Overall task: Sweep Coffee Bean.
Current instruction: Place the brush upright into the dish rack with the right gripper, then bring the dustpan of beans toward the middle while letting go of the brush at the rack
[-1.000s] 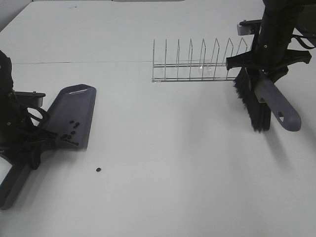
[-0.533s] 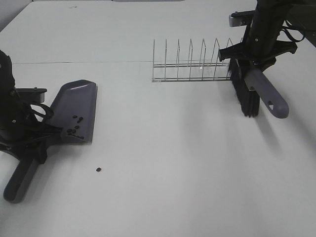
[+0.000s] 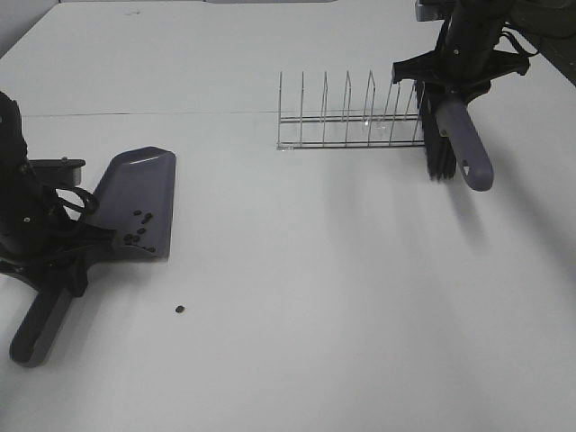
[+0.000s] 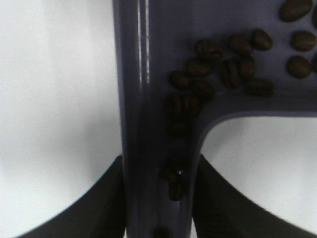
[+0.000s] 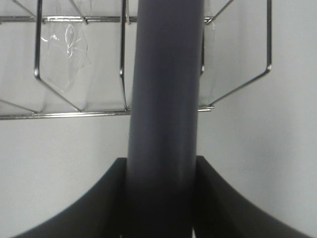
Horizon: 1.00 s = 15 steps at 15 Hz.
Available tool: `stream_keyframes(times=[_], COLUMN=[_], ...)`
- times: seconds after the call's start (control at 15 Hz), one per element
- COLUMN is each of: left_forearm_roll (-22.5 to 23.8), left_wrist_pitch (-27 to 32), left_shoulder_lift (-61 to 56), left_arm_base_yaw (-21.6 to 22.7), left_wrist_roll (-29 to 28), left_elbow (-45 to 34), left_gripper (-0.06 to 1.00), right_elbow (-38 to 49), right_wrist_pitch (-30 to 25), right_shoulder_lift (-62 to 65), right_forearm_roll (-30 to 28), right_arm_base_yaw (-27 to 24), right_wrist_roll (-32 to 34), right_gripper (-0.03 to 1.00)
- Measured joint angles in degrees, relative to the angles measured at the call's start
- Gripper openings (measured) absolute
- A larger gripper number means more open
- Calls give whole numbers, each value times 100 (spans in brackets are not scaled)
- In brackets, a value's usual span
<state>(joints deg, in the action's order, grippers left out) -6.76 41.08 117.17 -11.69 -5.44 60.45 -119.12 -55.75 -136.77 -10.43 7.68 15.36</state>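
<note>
Near the left edge of the worktop (image 3: 297, 360) the left gripper (image 3: 70, 261) is clamped on the handle of the grey-purple dustpan (image 3: 135, 193). Its fingers (image 4: 106, 198) press both sides of the handle. Most of the coffee beans (image 4: 218, 69) sit at the handle end of the pan and a few have run into the handle channel, probably because the pan is tipped back to keep them in. One lone bean (image 3: 181, 309) lies on the bare worktop, just off the pan's side nearest the front edge (the only one visibly left to sweep). Toward the far right corner the right gripper (image 3: 454, 85) is closed around the handle of the brush (image 3: 438, 148). The bristles hang down at the right end of the wire rack (image 3: 351, 117), well apart from the bean, as the brush is being hung on the rack.
</note>
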Motion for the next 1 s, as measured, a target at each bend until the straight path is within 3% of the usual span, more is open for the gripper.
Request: stream_keyframes(times=[0.53,0.6,0.8,1.0], left_forearm_roll=[-183,-223,-395,-527], left_wrist_pitch=[-155,-235,-556,-888], left_shoulder_lift=[0,0,0,6], left_arm_base_yaw=[0,0,0,0], left_wrist_roll=[0,0,0,0], left_elbow=[0,0,0,0], left_gripper=[33,33,33,33], right_elbow=[-57,-57,-57,-57], right_wrist_pitch=[34,17,-92,-252], right_shoulder_lift=[-178,-138,183,539], right_forearm_roll=[17,17,23,29], right_arm_base_yaw=[0,0,0,0], right_wrist_roll=[-132,-155,-361,-401], right_gripper=[36,41,71,76])
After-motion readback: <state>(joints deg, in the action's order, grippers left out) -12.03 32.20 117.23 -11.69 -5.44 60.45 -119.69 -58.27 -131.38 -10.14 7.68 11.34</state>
